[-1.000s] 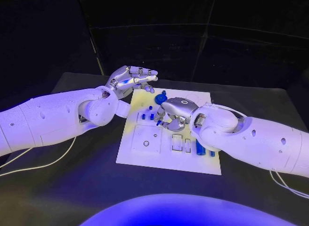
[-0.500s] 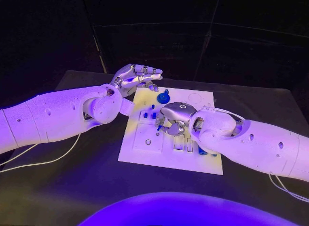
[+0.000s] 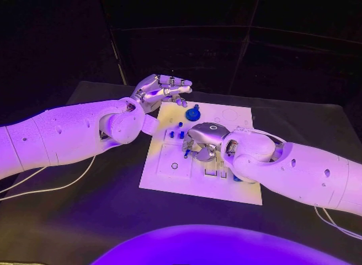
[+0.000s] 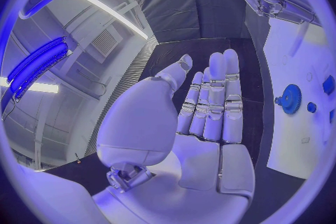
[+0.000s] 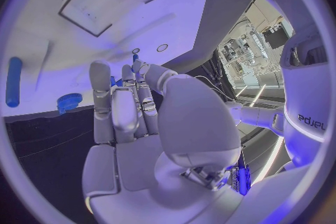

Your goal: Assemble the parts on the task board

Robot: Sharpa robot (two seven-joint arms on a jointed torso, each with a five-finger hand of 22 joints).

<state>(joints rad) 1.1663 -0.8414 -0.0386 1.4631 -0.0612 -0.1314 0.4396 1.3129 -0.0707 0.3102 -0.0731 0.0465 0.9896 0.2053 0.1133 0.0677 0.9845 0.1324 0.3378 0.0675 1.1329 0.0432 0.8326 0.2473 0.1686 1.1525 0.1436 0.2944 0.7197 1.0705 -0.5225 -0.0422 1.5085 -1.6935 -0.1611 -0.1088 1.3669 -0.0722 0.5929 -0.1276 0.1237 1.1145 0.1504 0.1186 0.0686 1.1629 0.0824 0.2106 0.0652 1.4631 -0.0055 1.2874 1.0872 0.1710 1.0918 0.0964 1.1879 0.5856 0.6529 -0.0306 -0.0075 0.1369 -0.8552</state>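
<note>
The white task board (image 3: 171, 175) lies in the middle of the black table. A blue gear (image 3: 193, 114) stands near its far edge, with small blue pegs (image 3: 179, 134) just in front of it. My right hand (image 3: 204, 139) hangs over the board's middle, fingers pointing down. Thumb and fingertips pinch a small blue peg (image 5: 135, 57) just above the board (image 5: 84, 39). My left hand (image 3: 160, 88) hovers off the board's far left corner, holding nothing. Its palm (image 4: 203, 123) is bare and its fingers are stretched out, with the gear (image 4: 288, 98) off to their right.
A blue cylinder (image 5: 14, 81) lies on the board, and the gear (image 5: 69, 102) stands near the board's edge. White cables (image 3: 46, 190) trail over the table at the left, and one (image 3: 332, 221) at the right. Recessed slots (image 3: 213, 165) mark the board's near half.
My right hand has moved a little toward the board's near side, carrying the small blue peg along. The left hand has stayed almost where it was.
</note>
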